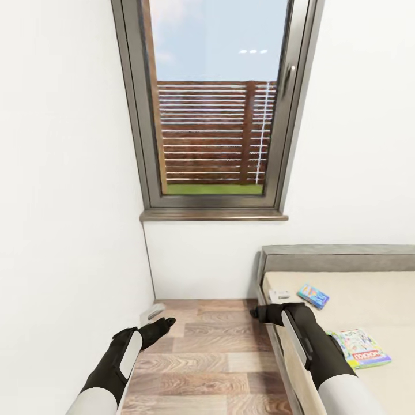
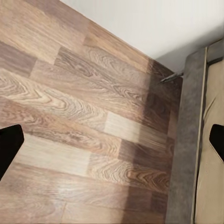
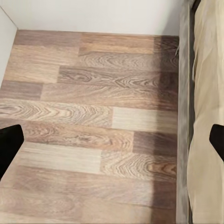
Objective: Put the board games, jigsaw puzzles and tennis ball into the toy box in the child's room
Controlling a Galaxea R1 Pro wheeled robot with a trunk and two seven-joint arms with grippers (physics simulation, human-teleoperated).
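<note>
Lying on bed [image 1: 346,288]: blue game [image 1: 313,295], MONOPOLY game [image 1: 364,348] half hidden by right arm.

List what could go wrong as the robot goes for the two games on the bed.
1. The right gripper hangs low beside the bed frame; swinging right toward the games could clip that edge.
2. The Monopoly box lies partly behind the right forearm, so a reach may nudge it.
3. The blue game lies flat on the soft mattress, so the open fingers may struggle to get under it.
</note>
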